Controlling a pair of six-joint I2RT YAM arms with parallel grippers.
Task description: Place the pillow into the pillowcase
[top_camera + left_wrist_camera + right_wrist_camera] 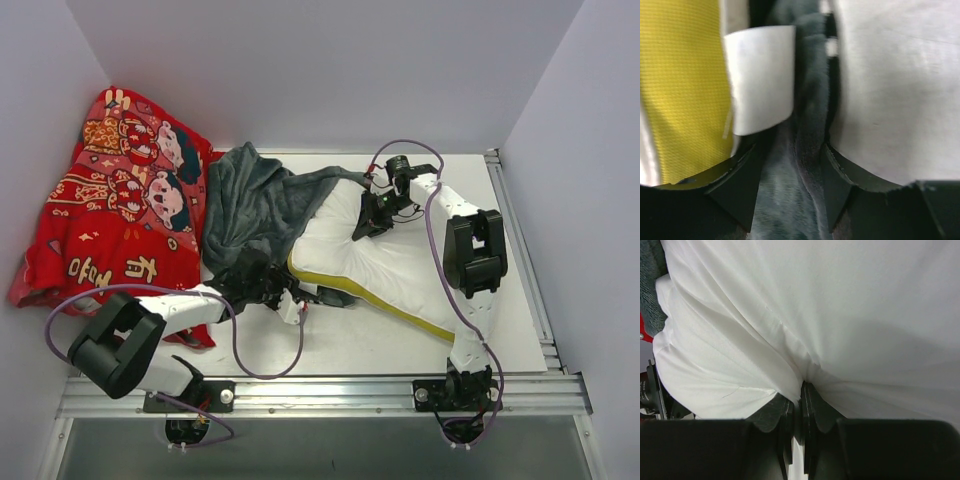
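My right jaws are closed on the pillow, likely to feed it into the pillowcase; my left jaws straddle its hem, grip unclear.

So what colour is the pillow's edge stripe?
Yellow; the stripe shows best in left wrist view.

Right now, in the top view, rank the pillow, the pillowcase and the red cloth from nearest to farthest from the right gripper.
1. pillow: pinched in the right gripper, directly under it.
2. pillowcase: left of the gripper, under the pillow's end.
3. red cloth: against the left wall.
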